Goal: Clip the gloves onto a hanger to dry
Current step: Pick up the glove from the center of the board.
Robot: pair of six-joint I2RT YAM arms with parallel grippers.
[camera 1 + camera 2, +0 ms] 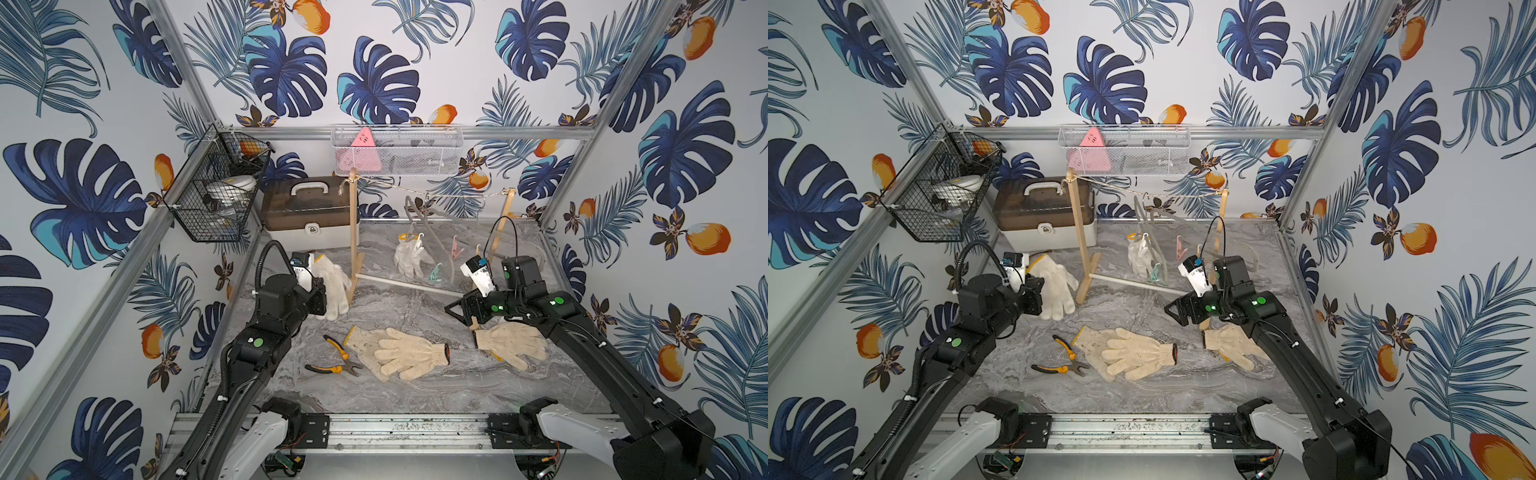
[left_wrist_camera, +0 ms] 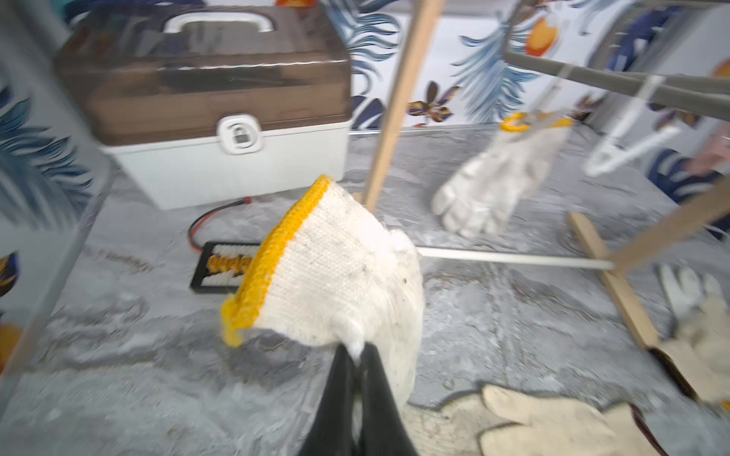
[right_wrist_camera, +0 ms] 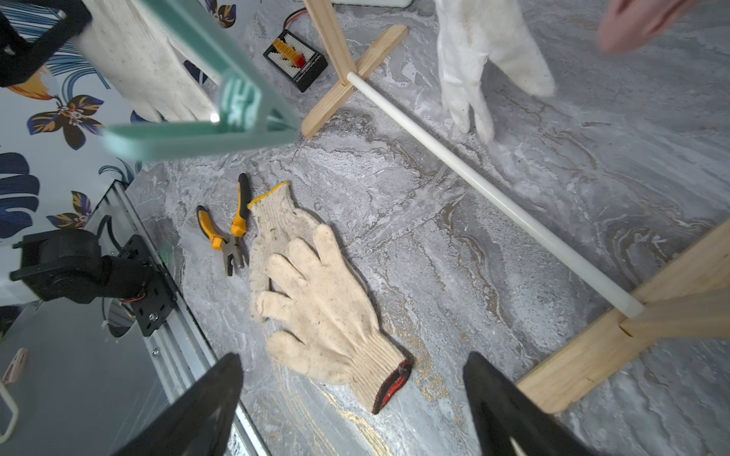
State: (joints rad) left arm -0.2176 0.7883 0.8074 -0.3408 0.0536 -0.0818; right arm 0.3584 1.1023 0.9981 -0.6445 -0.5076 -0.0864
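orange-handled pliers (image 1: 346, 364) on marble table (image 1: 415, 395), brown-lidded toolbox (image 1: 309, 205), black wire basket (image 1: 208, 210), white mesh basket (image 1: 415, 160)

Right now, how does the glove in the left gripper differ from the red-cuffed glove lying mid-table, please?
The held glove has yellow cuff edging; the red-cuffed glove has red-black. The held glove is pinched in the left gripper; the red-cuffed glove lies flat. Both are knitted work gloves.

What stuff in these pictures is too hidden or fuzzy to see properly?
- White mesh basket, both top views: beyond a pink triangle, the contents are too small behind the mesh.
- Brown-lidded box, left wrist view: the tinted lid hides its inside.
- Glove nearest the right arm, both top views: the right arm covers part of it.
- Pink shape, right wrist view: blurred and cut by the picture's edge.
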